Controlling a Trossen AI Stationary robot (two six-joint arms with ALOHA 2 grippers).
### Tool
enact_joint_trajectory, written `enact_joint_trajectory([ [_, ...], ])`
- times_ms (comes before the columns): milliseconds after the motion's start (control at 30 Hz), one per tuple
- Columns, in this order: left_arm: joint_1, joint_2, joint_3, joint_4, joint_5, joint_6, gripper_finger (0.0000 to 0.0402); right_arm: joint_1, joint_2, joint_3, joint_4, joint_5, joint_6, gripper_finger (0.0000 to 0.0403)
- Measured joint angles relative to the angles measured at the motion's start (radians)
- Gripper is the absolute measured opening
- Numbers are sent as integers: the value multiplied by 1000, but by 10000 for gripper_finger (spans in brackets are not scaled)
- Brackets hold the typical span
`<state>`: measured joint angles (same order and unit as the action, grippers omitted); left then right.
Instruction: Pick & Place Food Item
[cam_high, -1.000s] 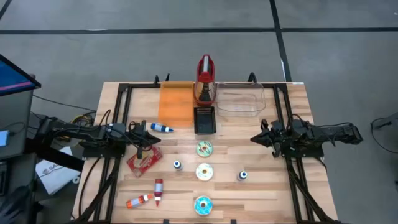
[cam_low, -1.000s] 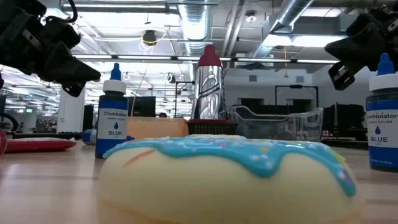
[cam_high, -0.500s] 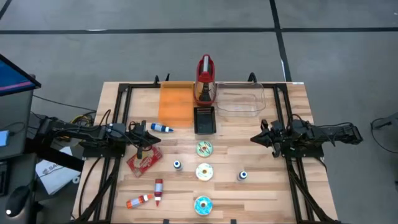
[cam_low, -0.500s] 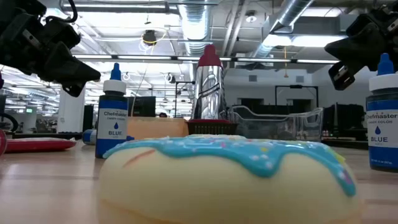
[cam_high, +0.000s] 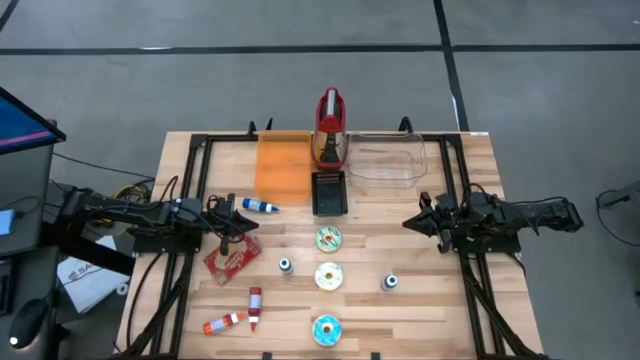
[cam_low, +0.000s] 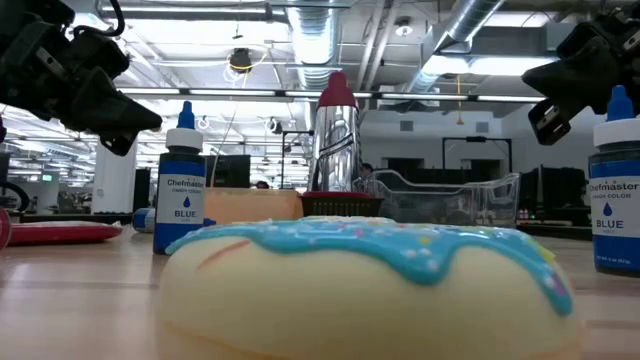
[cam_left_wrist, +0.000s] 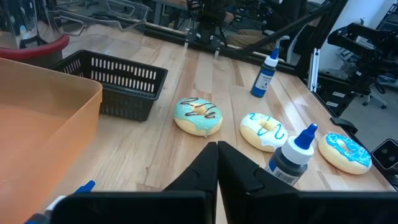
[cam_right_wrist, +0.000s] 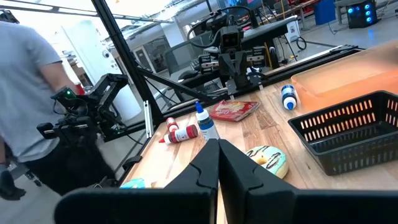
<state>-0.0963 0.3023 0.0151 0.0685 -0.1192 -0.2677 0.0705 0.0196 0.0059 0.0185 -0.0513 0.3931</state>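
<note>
Three donuts (cam_high: 327, 273), one red packet (cam_high: 231, 259)

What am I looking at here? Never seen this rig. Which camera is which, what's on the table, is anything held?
Two robot arms at a wooden table. The high view looks straight down; the low view sits at table height behind a blue-iced donut; each wrist view looks past that arm's own fingers. The left gripper and right gripper are both shut and hold nothing. On the table: a red snack packet just by the left gripper, three donuts, blue colouring bottles, capped tubes, a black basket, an orange tray and a clear bin.
</note>
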Motion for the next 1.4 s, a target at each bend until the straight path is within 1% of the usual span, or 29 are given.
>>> enact_joint_trajectory([
  [200, 0, 0, 0, 33, 0, -4, 2, 0, 0, 0, 0, 0, 0, 0],
  [267, 0, 0, 0, 59, 2, -53, 2, 0, 0, 0, 0, 0, 0, 0],
  [333, 0, 0, 0, 87, 3, -184, 2, 0, 0, 0, 0, 0, 0, 0],
  [433, 0, 0, 0, 104, 7, -453, 2, 0, 0, 0, 0, 0, 0, 0],
  [500, 0, 0, 0, 113, 8, -565, 2, 0, 0, 0, 0, 0, 0, 0],
  [533, 0, 0, 0, 114, 8, -589, 2, 0, 0, 0, 0, 0, 0, 0],
  [633, 0, 0, 0, 107, 23, -608, 2, 0, 0, 0, 0, 0, 0, 0],
  [733, 0, 0, 0, 132, 69, -654, 2, 0, 0, 0, 0, 0, 0, 0],
  [967, 0, 0, 0, 150, 109, -656, 2, 0, 0, 0, 0, 0, 0, 0],
  [1033, 0, 0, 0, 179, 110, -656, 2, 0, 0, 0, 0, 0, -3, 0],
  [1067, 0, 0, 0, 204, 109, -656, 2, -1, 0, 0, 0, 1, -14, 0],
  [1167, 0, 0, 0, 276, 109, -660, 2, -10, 0, 0, 3, 23, -148, 0],
  [1233, 0, 1, 0, 331, 95, -694, 2, -15, 0, 0, 44, 26, -135, 0],
  [1333, 0, 7, 0, 403, 13, -735, 2, -15, 0, 0, 118, 28, -32, 0],
  [1400, 0, 8, 0, 438, -36, -743, 2, -21, 0, 0, 211, 45, -30, 0],
])
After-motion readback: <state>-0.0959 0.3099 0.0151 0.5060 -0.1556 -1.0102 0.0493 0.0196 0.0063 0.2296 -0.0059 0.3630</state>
